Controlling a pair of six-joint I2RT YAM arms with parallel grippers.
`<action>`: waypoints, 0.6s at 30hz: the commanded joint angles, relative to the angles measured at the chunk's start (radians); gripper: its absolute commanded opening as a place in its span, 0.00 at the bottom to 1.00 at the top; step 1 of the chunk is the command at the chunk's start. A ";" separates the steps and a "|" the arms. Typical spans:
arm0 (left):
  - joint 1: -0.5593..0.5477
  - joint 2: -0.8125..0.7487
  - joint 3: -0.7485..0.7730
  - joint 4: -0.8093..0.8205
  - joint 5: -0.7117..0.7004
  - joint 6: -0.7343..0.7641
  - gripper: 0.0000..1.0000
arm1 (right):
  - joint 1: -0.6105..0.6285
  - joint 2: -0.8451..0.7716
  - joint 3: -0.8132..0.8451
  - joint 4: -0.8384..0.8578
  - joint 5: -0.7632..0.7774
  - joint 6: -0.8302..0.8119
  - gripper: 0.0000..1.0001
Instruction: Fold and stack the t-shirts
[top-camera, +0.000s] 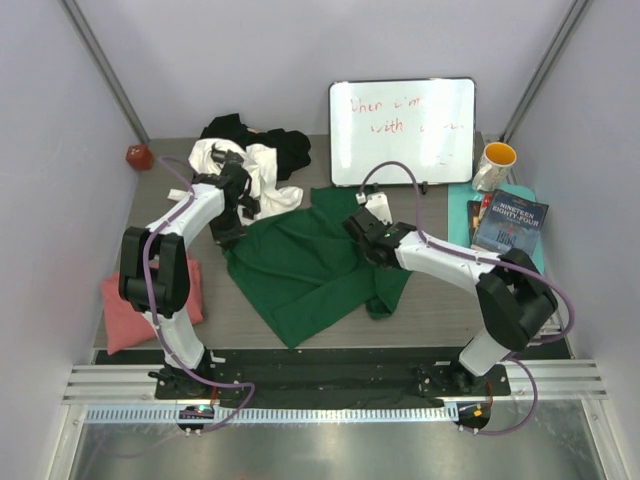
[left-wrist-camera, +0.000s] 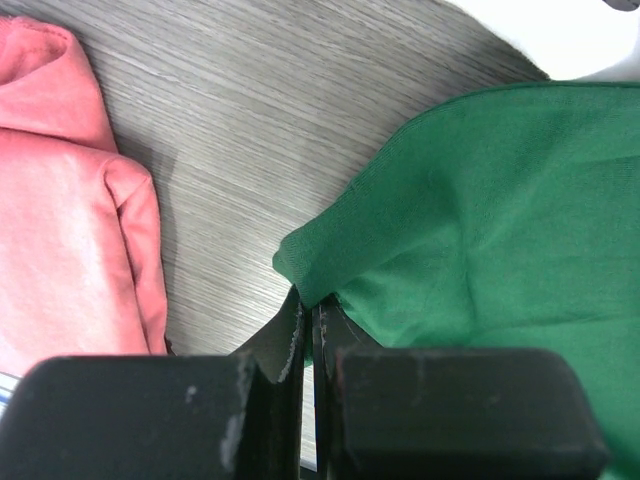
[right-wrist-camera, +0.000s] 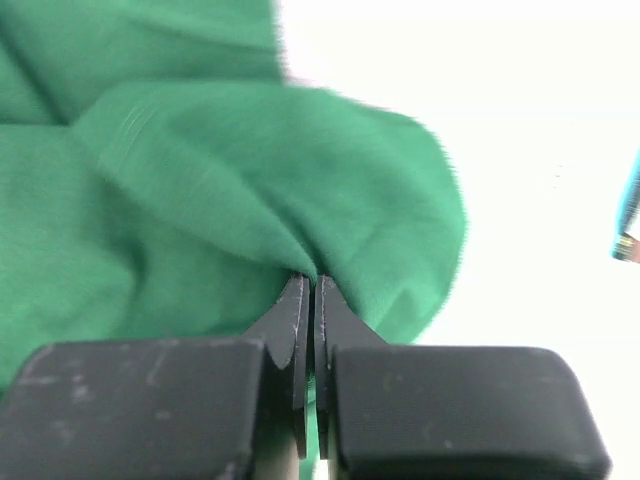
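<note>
Top external view has the dark green cloth t-shirt (top-camera: 310, 265) lying crumpled across the middle of the grey wood-grain table (top-camera: 430, 310), and I hold it in two places. My left pincer (top-camera: 229, 236) is pressed together on the shirt's left corner. On my left wrist view its black fingers (left-wrist-camera: 290, 340) meet on a folded point of green hem, with bare table beyond. My right pincer (top-camera: 362, 230) pinches a bunched fold on the shirt's far right part, its tips closed tight on a ridge of green cloth. The salmon pink t-shirt (top-camera: 150, 300) lies folded at the table's left edge, toward the near-left corner. The white t-shirt (top-camera: 255, 170) and the black t-shirt (top-camera: 285, 145) sit heaped together near the far edge, left of centre, just beside the green one. A whiteboard with red writing (top-camera: 400, 130) leans at the far edge. A small red ball (top-camera: 139, 156) rests in the far-left corner and a white mug with a yellow inside (top-camera: 493, 165) in the far-right corner.
</note>
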 joint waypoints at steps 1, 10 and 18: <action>0.006 -0.036 -0.001 0.012 0.014 0.006 0.00 | -0.013 -0.134 -0.015 -0.065 0.139 0.042 0.01; 0.006 -0.033 0.003 0.009 0.004 0.007 0.00 | -0.022 -0.351 -0.054 -0.327 0.298 0.246 0.01; 0.006 -0.032 0.017 -0.015 -0.064 0.010 0.00 | -0.022 -0.626 -0.031 -0.522 0.398 0.398 0.01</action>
